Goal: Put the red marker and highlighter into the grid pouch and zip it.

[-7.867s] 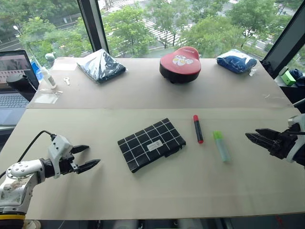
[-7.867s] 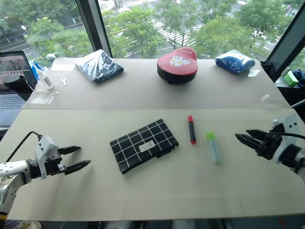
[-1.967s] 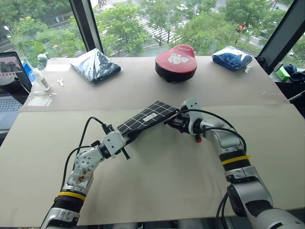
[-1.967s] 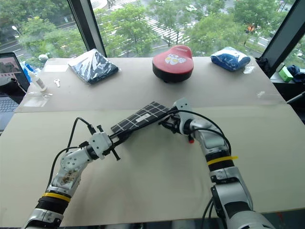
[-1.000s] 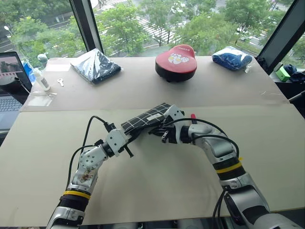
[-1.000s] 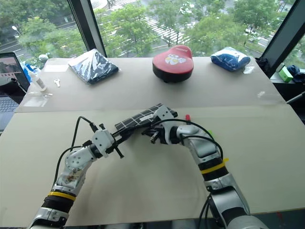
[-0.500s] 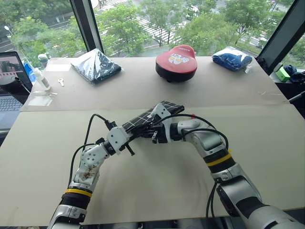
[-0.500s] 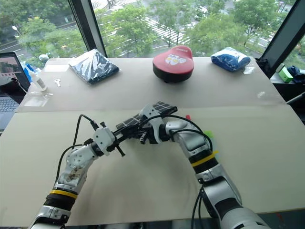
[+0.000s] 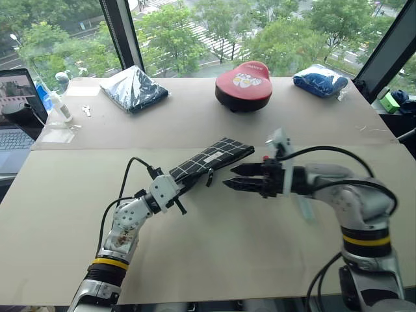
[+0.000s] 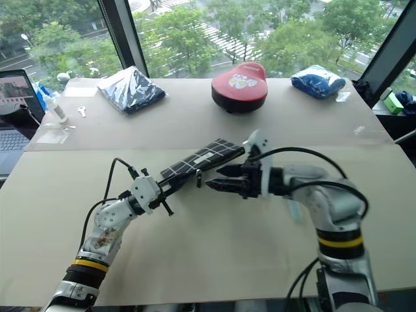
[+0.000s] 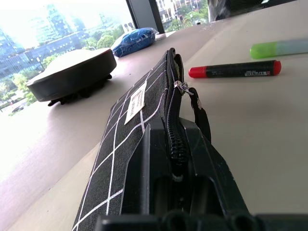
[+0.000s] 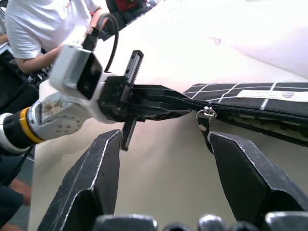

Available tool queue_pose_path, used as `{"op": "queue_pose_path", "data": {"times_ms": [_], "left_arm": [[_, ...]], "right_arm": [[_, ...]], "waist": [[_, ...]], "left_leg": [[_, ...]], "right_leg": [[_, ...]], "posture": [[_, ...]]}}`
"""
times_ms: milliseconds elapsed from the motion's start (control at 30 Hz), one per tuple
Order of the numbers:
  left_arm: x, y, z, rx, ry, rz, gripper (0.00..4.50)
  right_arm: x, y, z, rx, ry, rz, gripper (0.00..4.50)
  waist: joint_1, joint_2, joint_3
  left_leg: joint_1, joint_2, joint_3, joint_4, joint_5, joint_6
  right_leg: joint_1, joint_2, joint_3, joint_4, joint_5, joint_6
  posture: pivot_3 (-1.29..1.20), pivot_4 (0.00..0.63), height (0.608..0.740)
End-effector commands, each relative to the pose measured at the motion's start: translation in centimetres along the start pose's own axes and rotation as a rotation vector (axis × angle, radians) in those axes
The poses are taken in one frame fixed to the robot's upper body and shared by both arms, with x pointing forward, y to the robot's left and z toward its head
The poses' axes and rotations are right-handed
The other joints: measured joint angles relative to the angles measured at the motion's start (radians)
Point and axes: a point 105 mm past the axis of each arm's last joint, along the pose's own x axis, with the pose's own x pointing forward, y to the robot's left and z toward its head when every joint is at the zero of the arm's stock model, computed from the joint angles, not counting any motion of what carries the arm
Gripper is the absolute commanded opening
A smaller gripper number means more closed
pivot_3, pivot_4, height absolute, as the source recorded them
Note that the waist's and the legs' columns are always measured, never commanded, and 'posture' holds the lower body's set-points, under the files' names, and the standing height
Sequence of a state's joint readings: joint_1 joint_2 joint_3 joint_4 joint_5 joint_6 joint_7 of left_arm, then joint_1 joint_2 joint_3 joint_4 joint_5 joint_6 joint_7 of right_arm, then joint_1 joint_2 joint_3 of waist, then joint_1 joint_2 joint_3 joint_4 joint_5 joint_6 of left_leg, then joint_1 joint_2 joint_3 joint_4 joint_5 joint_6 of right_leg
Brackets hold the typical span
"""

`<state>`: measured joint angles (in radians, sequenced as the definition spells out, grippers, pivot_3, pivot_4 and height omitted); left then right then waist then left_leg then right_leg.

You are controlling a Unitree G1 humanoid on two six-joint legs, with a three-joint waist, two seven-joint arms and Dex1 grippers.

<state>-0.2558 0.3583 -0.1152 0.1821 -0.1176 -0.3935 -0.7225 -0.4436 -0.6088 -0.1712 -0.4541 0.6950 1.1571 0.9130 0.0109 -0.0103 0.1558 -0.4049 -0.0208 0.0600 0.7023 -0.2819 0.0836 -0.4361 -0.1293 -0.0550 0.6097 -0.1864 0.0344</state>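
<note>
Right claw [image 9: 229, 176] has let go of the zipper pull [image 12: 204, 126] and backed off, jaws wide. Left claw [image 9: 177, 193] clamps the grid pouch [image 9: 211, 158] end, tilted up. Red marker [image 11: 235, 69] and highlighter [image 11: 278, 48] lie on the worktop [image 9: 214, 240] beyond: grab mid-barrel, feed through the slot.

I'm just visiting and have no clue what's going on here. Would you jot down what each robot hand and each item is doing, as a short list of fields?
left gripper: shut on one end of the grid pouch, holding it tilted above the table
grid pouch: zipper partly open, pull strap hanging
right gripper: open, empty, beside the pouch near the strap
red marker: lying on the table, outside the pouch
highlighter: on the table just beyond the marker
</note>
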Motion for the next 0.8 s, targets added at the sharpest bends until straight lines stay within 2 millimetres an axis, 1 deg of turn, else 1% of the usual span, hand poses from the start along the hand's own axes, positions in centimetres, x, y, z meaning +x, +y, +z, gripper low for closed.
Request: {"op": "queue_pose_path", "data": {"times_ms": [33,100,133,200,233,333,433,567,633,800], "left_arm": [[0.3,0.4,0.8,0.015,-0.036,0.023,0.00],[0.4,0.6,0.9,0.017,-0.044,0.022,0.00],[0.4,0.6,1.0,0.015,-0.048,0.017,0.00],[0.5,0.6,1.0,0.012,-0.052,0.009,0.00],[0.6,0.6,1.0,0.010,-0.054,0.000,0.00],[0.8,0.5,1.0,0.008,-0.057,-0.018,0.00],[1.2,0.5,1.0,0.005,-0.066,-0.030,0.00],[1.5,0.5,1.1,0.004,-0.071,-0.036,0.00],[1.4,0.5,1.1,0.003,-0.072,-0.035,0.00],[1.2,0.4,0.9,-0.002,-0.066,-0.029,0.00]], "right_arm": [[-4.8,-0.8,0.3,-0.104,-0.010,-0.251,3.25],[-7.4,-2.9,-0.8,-0.107,0.029,-0.478,3.25],[-8.3,-3.5,-1.6,-0.074,0.045,-0.554,3.25],[-9.1,-4.2,-2.4,-0.041,0.057,-0.647,3.25],[-9.1,-4.5,-3.2,-0.034,0.075,-0.691,3.25],[-8.8,-5.0,-4.6,-0.028,0.096,-0.770,3.25],[-8.6,-6.2,-5.4,0.000,0.091,-0.848,3.25],[-9.4,-8.1,-6.5,0.008,0.117,-0.962,3.25],[-9.8,-8.6,-6.9,0.029,0.115,-0.987,3.25],[-10.0,-8.9,-7.9,0.049,0.127,-0.977,3.25]], "waist": [[0.008,0.000,0.000],[0.009,0.000,0.000],[0.008,0.000,0.000],[0.005,0.000,0.000],[0.004,0.000,0.000],[0.003,0.000,0.000],[0.002,0.000,0.000],[0.003,0.000,0.000],[0.004,0.000,0.000],[0.002,0.000,0.000]], "left_leg": [[0.000,0.000,0.000,0.001,0.000,0.000],[0.000,0.000,0.001,0.002,0.000,0.000],[0.000,-0.001,0.001,0.003,0.000,0.000],[0.001,-0.001,0.002,0.003,0.000,0.000],[0.002,0.000,0.002,0.003,0.000,0.000],[0.003,0.001,0.001,0.003,0.001,-0.001],[0.004,0.000,0.001,0.003,0.001,-0.001],[0.004,-0.001,0.002,0.004,0.001,0.000],[0.004,-0.001,0.002,0.004,0.001,0.000],[0.004,-0.001,0.002,0.004,0.000,0.001]], "right_leg": [[0.000,0.000,0.000,-0.001,0.000,0.000],[0.000,-0.001,0.000,-0.001,0.000,0.000],[0.000,-0.001,0.001,-0.001,0.000,0.000],[0.000,-0.001,0.002,0.000,0.001,0.000],[0.000,-0.001,0.003,0.001,0.001,0.000],[0.001,0.001,0.003,0.002,0.002,-0.001],[0.001,0.001,0.004,0.002,0.002,-0.001],[0.002,0.001,0.004,0.001,0.002,-0.001],[0.003,0.001,0.004,0.001,0.002,0.000],[0.003,0.002,0.004,0.000,0.002,0.000]], "posture": [[0.00,0.150,0.740],[0.00,0.150,0.740],[0.00,0.150,0.740],[0.00,0.150,0.740],[0.00,0.150,0.740],[0.00,0.150,0.740],[0.00,0.150,0.740],[0.00,0.150,0.740],[0.00,0.150,0.740],[0.00,0.150,0.740]]}}
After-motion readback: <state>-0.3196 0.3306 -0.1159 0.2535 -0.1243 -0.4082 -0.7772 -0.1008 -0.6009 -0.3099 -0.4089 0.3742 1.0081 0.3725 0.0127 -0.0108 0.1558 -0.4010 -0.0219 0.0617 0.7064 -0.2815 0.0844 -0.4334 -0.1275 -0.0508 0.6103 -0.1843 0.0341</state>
